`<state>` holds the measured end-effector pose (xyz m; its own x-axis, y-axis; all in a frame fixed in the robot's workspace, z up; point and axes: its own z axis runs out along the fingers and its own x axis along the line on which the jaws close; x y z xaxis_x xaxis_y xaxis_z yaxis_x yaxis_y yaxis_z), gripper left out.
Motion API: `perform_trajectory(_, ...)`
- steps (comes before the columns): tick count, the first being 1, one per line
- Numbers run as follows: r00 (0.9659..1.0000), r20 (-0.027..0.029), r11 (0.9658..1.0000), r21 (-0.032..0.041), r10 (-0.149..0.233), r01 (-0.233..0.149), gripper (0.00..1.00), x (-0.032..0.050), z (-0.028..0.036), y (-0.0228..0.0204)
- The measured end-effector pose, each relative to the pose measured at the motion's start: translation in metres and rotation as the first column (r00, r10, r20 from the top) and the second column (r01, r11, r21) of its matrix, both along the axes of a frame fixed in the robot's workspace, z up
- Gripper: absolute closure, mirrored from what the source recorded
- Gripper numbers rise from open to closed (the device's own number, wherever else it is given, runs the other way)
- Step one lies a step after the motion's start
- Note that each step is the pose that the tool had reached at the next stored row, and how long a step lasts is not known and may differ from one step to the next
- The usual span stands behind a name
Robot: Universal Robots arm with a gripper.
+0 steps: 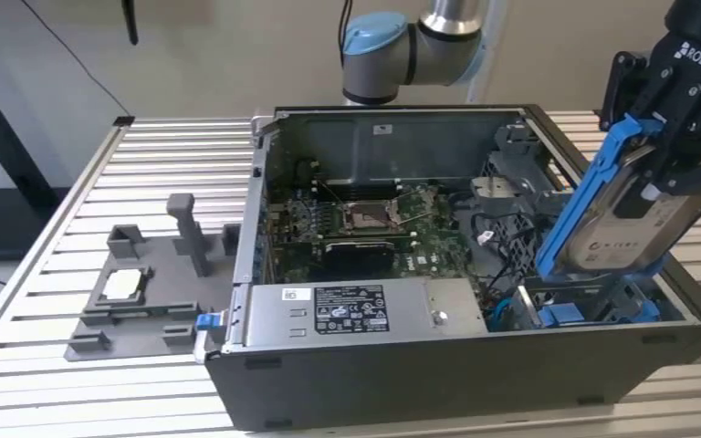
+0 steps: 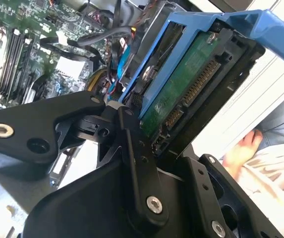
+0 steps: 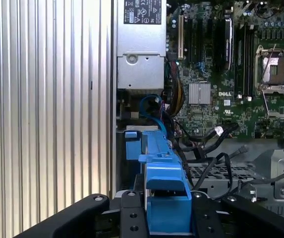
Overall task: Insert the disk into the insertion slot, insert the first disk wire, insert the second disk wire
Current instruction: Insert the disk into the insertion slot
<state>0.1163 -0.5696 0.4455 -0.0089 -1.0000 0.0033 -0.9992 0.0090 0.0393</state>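
In the exterior view my gripper [image 1: 664, 178] is shut on the disk [image 1: 619, 224], a silver-grey drive in a bright blue carrier frame. The disk hangs tilted, its lower end just above the insertion slot [image 1: 576, 312], a grey bay with blue clips in the near right corner of the open computer case [image 1: 473, 365]. The second wrist view shows the disk's green circuit side [image 2: 186, 94] between my black fingers [image 2: 134, 148]. In the first wrist view the blue carrier [image 3: 164, 186] sits in my gripper [image 3: 167, 218], over the bay's blue clip [image 3: 132, 144]. Loose black cables [image 3: 216, 134] lie beside the bay.
A grey stand with upright posts [image 1: 143, 283] is on the slatted metal table [image 1: 95, 182] at the exterior view's left. The case holds a motherboard [image 1: 375, 219] and a silver power supply [image 1: 363, 310]. A person's hand [image 2: 241, 148] is close beside the table.
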Motion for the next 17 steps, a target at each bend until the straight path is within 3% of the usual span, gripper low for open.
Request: perform_trajectory(17,1.0,0.0,1.0,0.0,0.008,-0.008,0.67,0.0014,-0.0227,-0.0002)
